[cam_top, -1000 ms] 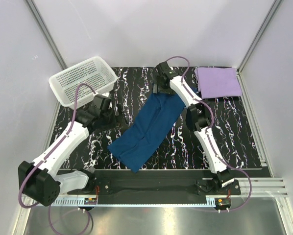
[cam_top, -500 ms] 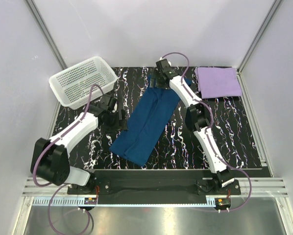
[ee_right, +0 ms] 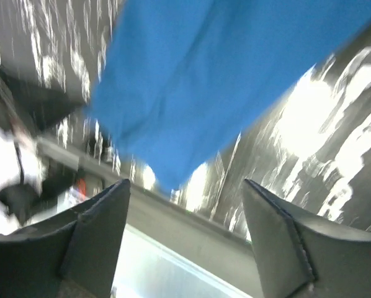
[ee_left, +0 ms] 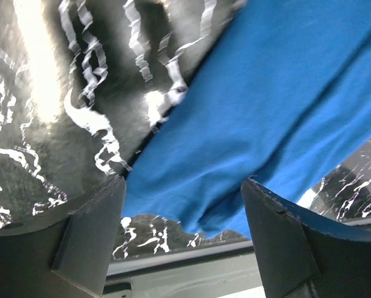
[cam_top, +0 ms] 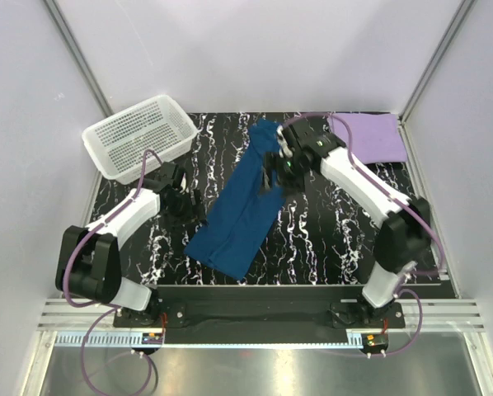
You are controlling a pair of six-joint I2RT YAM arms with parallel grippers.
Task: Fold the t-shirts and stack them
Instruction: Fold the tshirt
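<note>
Top external, white basket [cam_top: 139, 132] back-left, teal shirt [cam_top: 242, 210] outside it

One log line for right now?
blue shirt: long strip, centre | lavender shirt: folded, far-right corner | left hand: open, beside blue | right hand: open, over blue
</note>
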